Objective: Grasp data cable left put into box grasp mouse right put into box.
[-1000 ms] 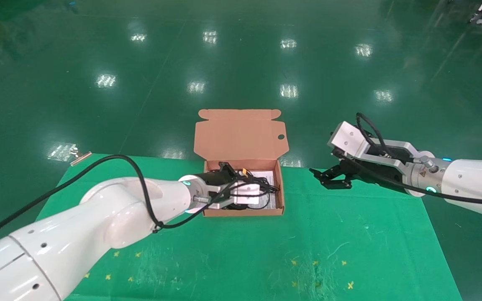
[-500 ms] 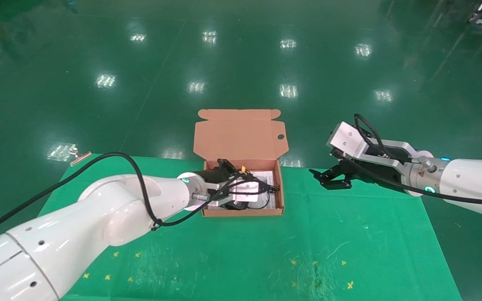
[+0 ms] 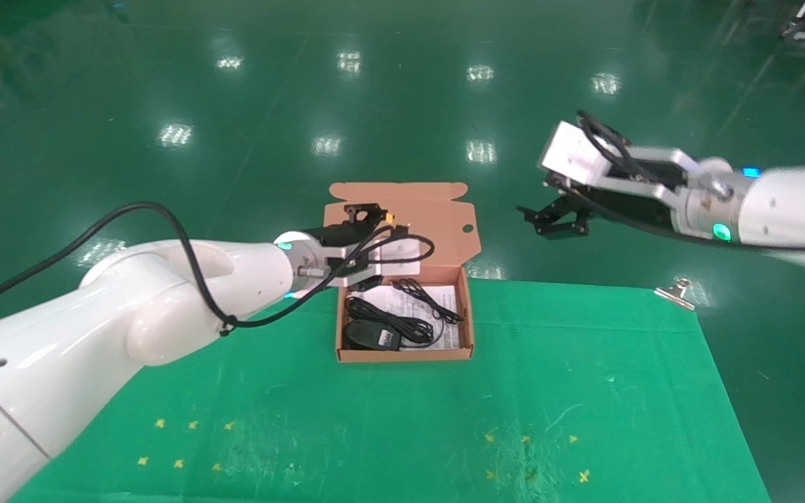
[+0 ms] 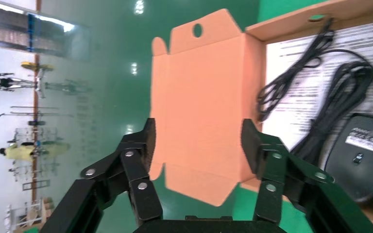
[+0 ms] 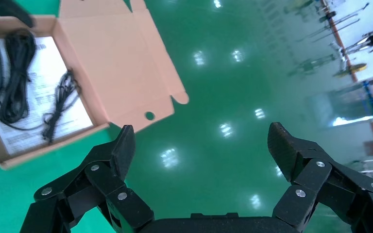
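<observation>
The orange-brown box (image 3: 473,314) stands open on the green cloth, its lid (image 3: 402,223) upright at the back. Inside, on the white sheet (image 3: 448,293), lie the black mouse (image 3: 372,336) with its coiled cord (image 3: 392,320) and the thin data cable (image 3: 432,301). My left gripper (image 3: 366,244) is open and empty, raised over the box's back left corner and facing the lid (image 4: 199,97). The left wrist view shows the mouse (image 4: 362,158) and the data cable (image 4: 284,80). My right gripper (image 3: 556,220) is open and empty, high beyond the table's back right.
A metal binder clip (image 3: 675,292) grips the cloth at the table's back right edge. The green cloth (image 3: 549,391) spreads in front of the box, with small yellow crosses (image 3: 528,440) near the front. Shiny green floor lies beyond the table.
My left gripper has lifted out of the box, up and back toward the lid, empty. The mouse and cables now show in the box. My right arm has risen well above the table.
</observation>
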Available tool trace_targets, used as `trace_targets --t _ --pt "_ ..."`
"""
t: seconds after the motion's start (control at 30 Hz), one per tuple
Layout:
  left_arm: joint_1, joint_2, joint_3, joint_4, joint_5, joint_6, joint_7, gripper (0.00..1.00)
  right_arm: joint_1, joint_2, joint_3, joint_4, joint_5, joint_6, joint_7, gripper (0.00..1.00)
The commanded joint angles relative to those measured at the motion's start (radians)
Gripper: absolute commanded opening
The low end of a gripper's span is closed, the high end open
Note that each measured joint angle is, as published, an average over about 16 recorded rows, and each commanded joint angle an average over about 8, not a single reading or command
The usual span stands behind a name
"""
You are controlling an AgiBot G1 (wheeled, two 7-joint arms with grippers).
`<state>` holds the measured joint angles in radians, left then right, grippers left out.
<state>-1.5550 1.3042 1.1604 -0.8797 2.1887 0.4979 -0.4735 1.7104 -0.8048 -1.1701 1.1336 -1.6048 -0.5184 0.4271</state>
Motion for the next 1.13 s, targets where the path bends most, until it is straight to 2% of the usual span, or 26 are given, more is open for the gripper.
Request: trace_targets --t 0.03,0.2,1.03,1.13 --pt "-0.007 0.001 0.003 0.002 0.004 -0.005 -0.001 1.0 0.028 -0.008 -0.01 -0.008 -0.021 -0.017 -0.005 1.0" --pt "0.017 -0.037 -0.044 -0.018 -0.081 0.052 0.016 1.0 0.017 -0.003 0.022 -0.004 0.007 -0.075 -0.018 1.0" --pt "0.224 -0.33 -0.417 -0.191 -0.696 0.474 0.136 1.0 -0.266 0.082 0.399 0.063 0.384 -0.467 -0.114 1.0" --pt "0.236 -0.347 -0.44 -0.201 -0.732 0.499 0.143 1.0 -0.283 0.087 0.422 0.067 0.406 -0.49 -0.12 1.0"
